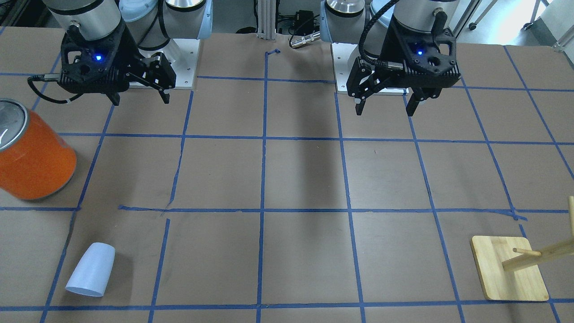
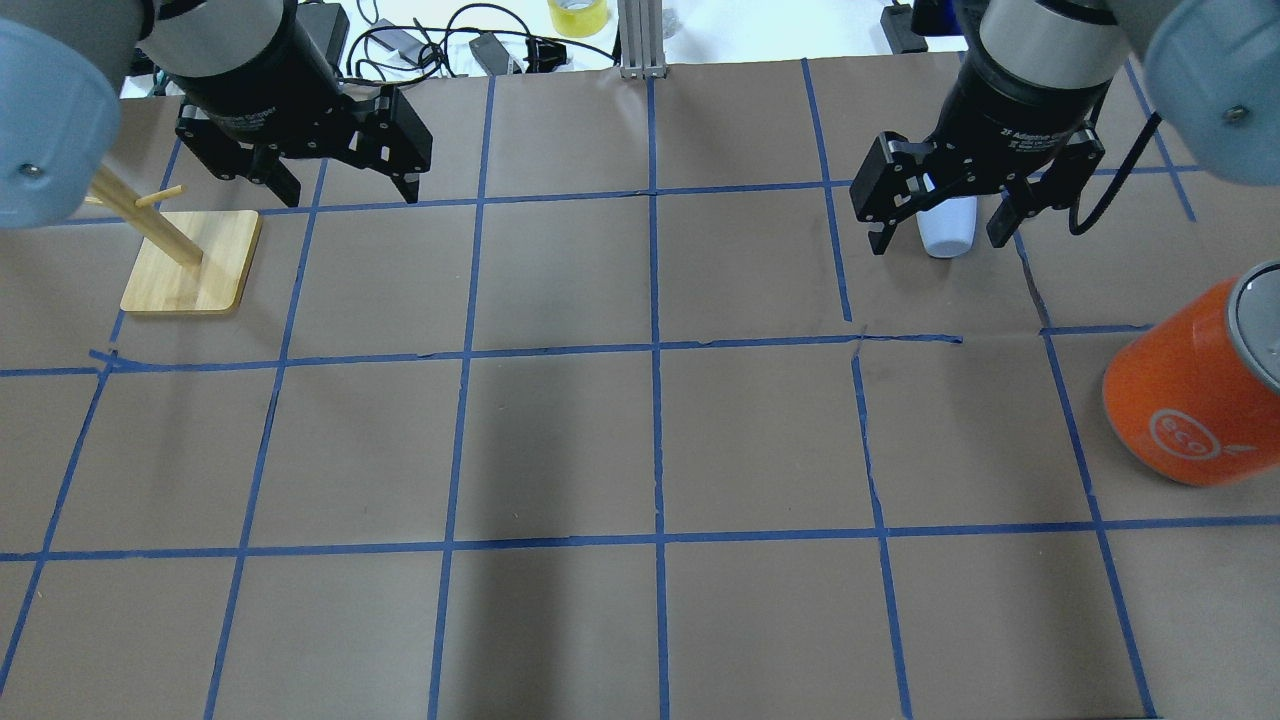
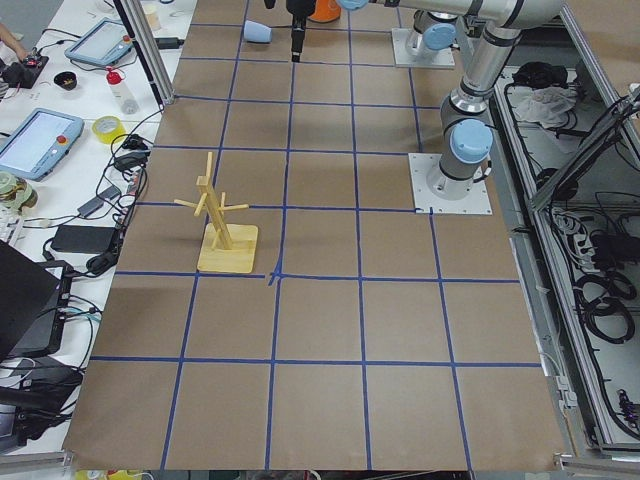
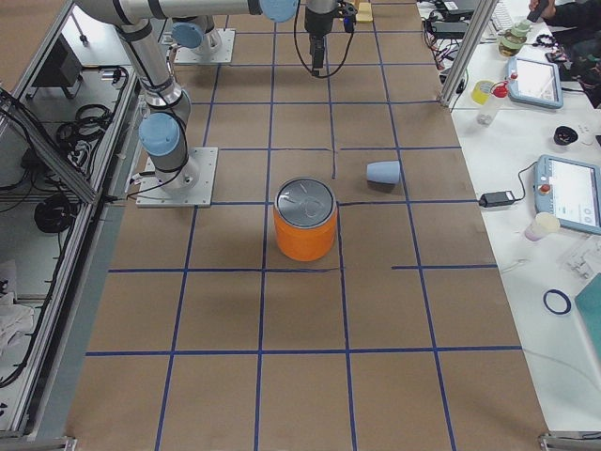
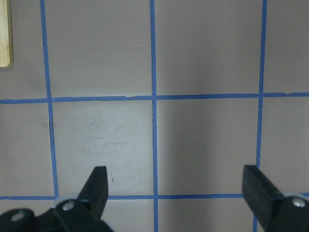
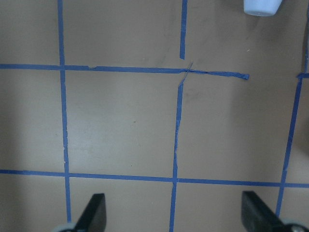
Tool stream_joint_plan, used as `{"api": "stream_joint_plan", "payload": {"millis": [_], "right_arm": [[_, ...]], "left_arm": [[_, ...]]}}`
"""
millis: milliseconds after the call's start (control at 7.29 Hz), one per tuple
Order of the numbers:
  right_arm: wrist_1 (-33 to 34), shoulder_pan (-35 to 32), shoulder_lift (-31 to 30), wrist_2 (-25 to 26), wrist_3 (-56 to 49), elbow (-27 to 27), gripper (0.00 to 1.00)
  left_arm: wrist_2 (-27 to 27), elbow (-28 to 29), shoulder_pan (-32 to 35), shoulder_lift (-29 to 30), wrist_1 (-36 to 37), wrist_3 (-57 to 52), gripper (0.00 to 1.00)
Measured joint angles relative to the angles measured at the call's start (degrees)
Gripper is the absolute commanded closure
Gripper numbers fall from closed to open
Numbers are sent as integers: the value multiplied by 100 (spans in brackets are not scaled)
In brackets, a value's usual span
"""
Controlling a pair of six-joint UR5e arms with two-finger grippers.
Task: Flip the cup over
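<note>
Cup (image 1: 91, 270), small tapered pale blue-white plastic, lying on its side

It rests on the brown paper-covered table (image 1: 305, 179) at the operators' edge, on the robot's right side, near the large orange can with a silver top (image 1: 36, 166). Well apart from it, the right gripper (image 1: 140, 98) and the left gripper (image 1: 384, 110) hover by the robot's base, jaws spread, holding nothing.

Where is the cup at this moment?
In the front-facing view the cup lies on its side at lower left. That is on the robot's right, toward the operators' edge, beyond the orange can.
</note>
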State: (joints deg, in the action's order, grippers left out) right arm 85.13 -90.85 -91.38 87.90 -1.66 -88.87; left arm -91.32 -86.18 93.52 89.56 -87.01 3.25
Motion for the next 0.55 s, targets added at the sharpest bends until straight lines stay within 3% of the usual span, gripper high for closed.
{"api": "stream_joint_plan", "payload": {"millis": [548], "right_arm": [[30, 4, 3, 8, 33, -2, 0]], "left_arm": [[-2, -4, 0, 0, 0, 0, 0]]}}
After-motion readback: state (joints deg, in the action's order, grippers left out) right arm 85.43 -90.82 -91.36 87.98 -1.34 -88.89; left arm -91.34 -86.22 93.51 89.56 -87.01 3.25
